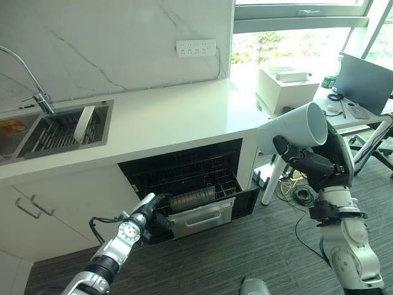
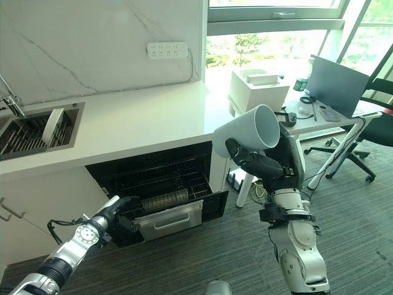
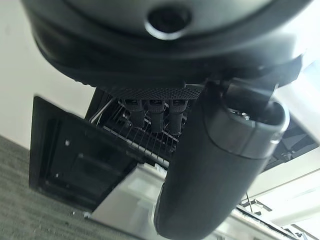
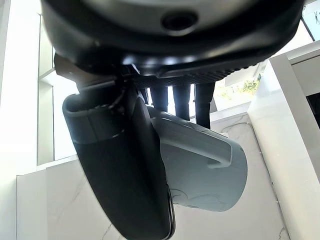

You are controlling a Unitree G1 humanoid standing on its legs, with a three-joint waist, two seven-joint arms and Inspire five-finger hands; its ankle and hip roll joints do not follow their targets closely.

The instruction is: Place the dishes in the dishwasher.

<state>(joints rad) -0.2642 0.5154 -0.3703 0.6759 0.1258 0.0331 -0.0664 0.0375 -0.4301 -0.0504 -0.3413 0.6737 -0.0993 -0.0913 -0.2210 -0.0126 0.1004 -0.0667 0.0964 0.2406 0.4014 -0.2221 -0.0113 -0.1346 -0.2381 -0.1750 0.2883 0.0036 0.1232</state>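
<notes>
Holding a white mug (image 1: pixel 295 130), the right hand (image 1: pixel 310 163) is raised beside the counter's end; dark fingers (image 4: pixel 182 102) and thumb curl round the smooth, glossy cylinder, which lies on its side with its round mouth turned outward and its moulded handle (image 4: pixel 200 145) visible in the right wrist view.

Dishwasher (image 1: pixel 187 184): black cavity under the white counter (image 1: pixel 172 114), door dropped open, wire rack (image 1: pixel 202 175) of thin dark metal rods inside. A ribbed, dark cylindrical piece (image 1: pixel 190 198) lies along the front of the rack above a brushed steel panel (image 1: pixel 202 218) with a bar handle.

Left hand (image 1: pixel 150 206): reaching low to the dishwasher's front left corner, fingers (image 3: pixel 152 112) at the rack wires; they are spread open and do not grip the wire.

Sink (image 1: pixel 64 129): stainless steel basin sunk in the counter, with a grid insert holding one white plate (image 1: pixel 84 121) standing on edge; curved chrome tap (image 1: pixel 37 92) behind it.

Wall: white marble-veined panel bearing a white socket strip (image 1: pixel 196 47).

Floor (image 1: pixel 233 252): dark grey ribbed carpet.
</notes>
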